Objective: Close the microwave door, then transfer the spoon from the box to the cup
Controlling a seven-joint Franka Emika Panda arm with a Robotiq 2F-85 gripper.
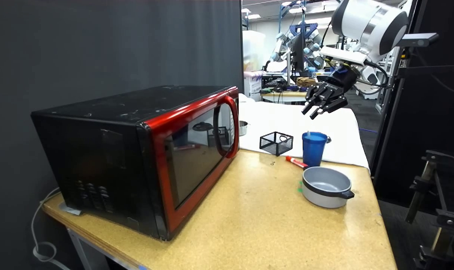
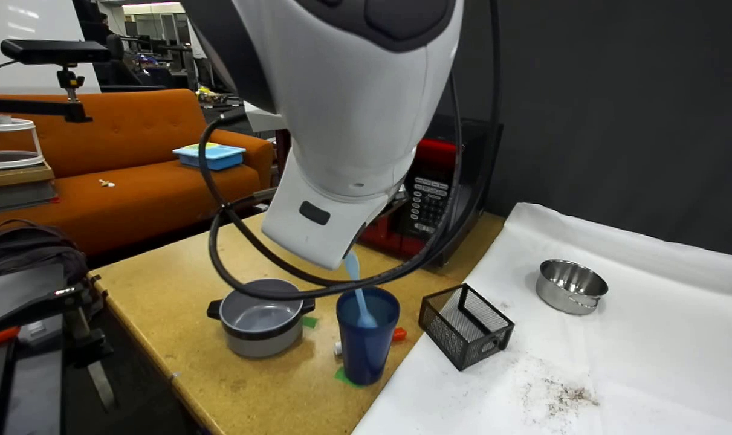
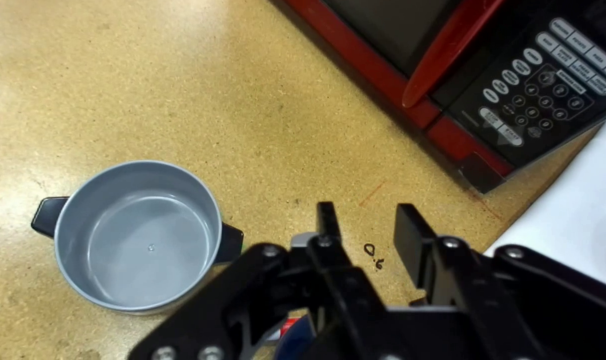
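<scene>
I hold the claw (image 3: 368, 220) above the speckled table (image 1: 268, 228), jaws apart | pale blue spoon (image 2: 360, 297) leans in the smooth blue cup (image 2: 366, 359) | open-topped black mesh box (image 2: 444, 341) near it | round grey pot (image 2: 263, 345) beside | shiny metal bowl (image 2: 560, 296) on white sheet (image 2: 656, 350) | glossy red microwave door (image 1: 195, 161) shut

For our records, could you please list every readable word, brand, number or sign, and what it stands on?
"0.6", handwritten on the wooden table.
"START", on the microwave control panel.
"STOP", same panel.
"POPCORN", same panel.
"POTATO", same panel.
"PIZZA", same panel.
"EXPRESS COOK", same panel.
Digits "0" to "9", same panel.
Too small or blurred: the panel's other legends; the mark inside the grey pot.
</scene>
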